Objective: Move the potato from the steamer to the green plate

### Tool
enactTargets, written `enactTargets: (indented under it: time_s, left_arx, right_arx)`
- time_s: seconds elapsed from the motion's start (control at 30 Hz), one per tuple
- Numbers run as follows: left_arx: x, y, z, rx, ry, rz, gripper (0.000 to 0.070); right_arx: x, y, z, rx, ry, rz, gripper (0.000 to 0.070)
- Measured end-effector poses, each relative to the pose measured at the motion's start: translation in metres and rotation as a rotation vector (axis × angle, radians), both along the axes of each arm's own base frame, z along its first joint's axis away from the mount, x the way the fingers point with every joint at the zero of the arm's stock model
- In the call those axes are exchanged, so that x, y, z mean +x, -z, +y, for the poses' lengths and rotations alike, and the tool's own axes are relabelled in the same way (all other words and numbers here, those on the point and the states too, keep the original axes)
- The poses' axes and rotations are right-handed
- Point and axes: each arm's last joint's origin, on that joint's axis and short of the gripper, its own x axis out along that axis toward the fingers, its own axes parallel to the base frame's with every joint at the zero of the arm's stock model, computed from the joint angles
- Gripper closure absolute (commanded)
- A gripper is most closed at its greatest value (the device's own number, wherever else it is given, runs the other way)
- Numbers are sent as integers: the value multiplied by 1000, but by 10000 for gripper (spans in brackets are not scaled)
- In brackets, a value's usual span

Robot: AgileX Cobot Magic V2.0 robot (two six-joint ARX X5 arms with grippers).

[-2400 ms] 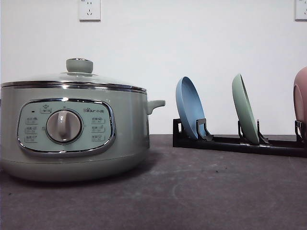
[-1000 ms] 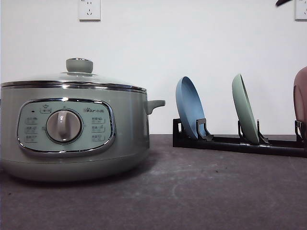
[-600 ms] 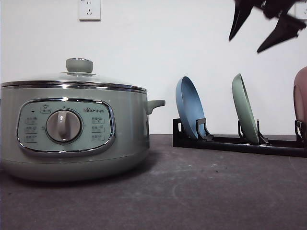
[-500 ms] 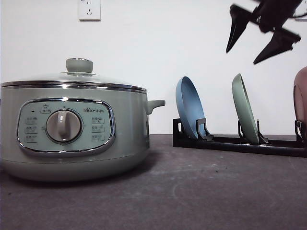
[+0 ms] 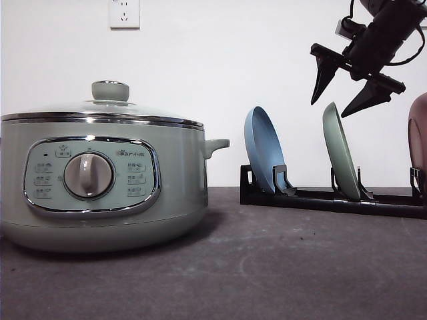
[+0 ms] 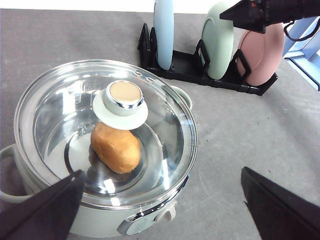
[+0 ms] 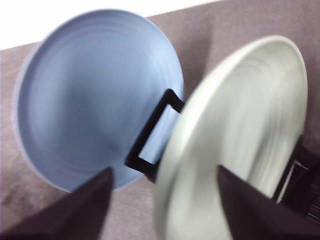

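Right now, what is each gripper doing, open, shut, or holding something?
Left gripper: open, empty, above the lidded sage-green steamer.
Right gripper: open, empty, above the upright mint-green plate.

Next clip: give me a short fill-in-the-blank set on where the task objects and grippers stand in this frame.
1. The potato lies inside the steamer under its glass ____.
2. The green plate stands on edge in a black ____.
3. The right gripper hangs above the green plate with its jaws ____.

Missing words: lid; rack; open

right tool (image 5: 331,110) newly entered from above, lowered toward green plate (image 5: 341,160) (jaws spread)
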Motion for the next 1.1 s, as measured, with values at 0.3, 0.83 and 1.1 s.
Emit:
enactTargets:
  time_s: [0.3, 0.83, 1.1]
  left_arx:
    - [0, 0, 0, 0, 0, 0, 63]
    - [0, 0, 0, 0, 0, 0, 63]
    - [0, 0, 0, 0, 0, 0, 63]
  right_arx:
    - [4, 2, 0, 6, 5, -14, 626]
    - [4, 2, 3, 47, -4, -2, 691]
    - [3, -6, 3, 98, -23, -42, 691]
